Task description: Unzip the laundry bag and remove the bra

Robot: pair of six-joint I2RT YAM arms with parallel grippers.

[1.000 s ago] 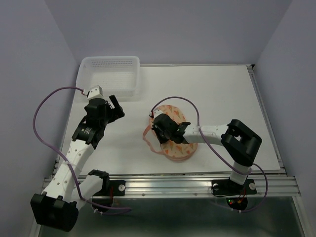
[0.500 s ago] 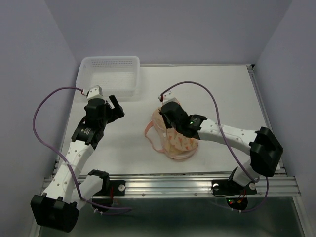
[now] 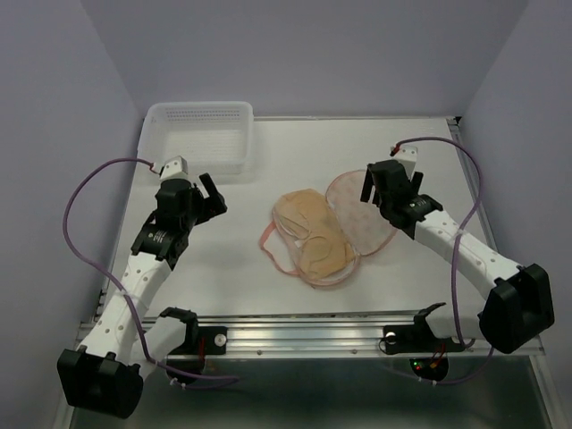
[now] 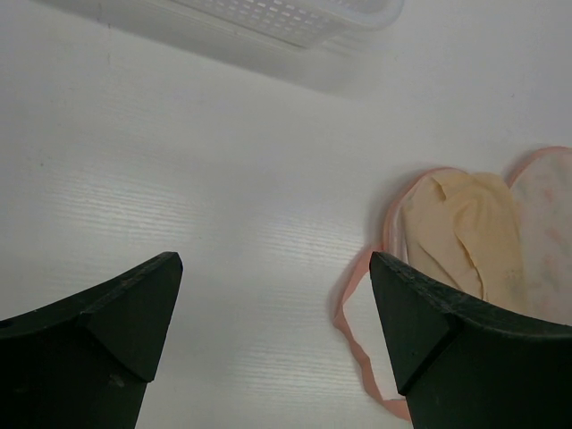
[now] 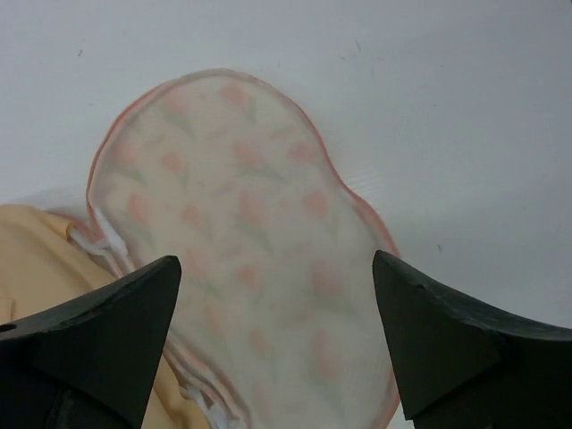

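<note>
The laundry bag lies unzipped in the middle of the table, its printed upper flap folded out flat to the right. The beige bra rests exposed in the bag's lower half, and it shows at the left edge of the right wrist view. My right gripper hovers open above the flap's far end, holding nothing. My left gripper stands open over bare table left of the bag, with the bra and the pink strap loop ahead to its right.
A white perforated basket stands at the back left, just beyond the left gripper. The pink strap loop trails off the bag's left side. Purple cables arc from both wrists.
My right gripper opened, let go of the bag's flap, and swung right and back. The flap now lies spread to the right, baring the bra. The left arm stayed still.
</note>
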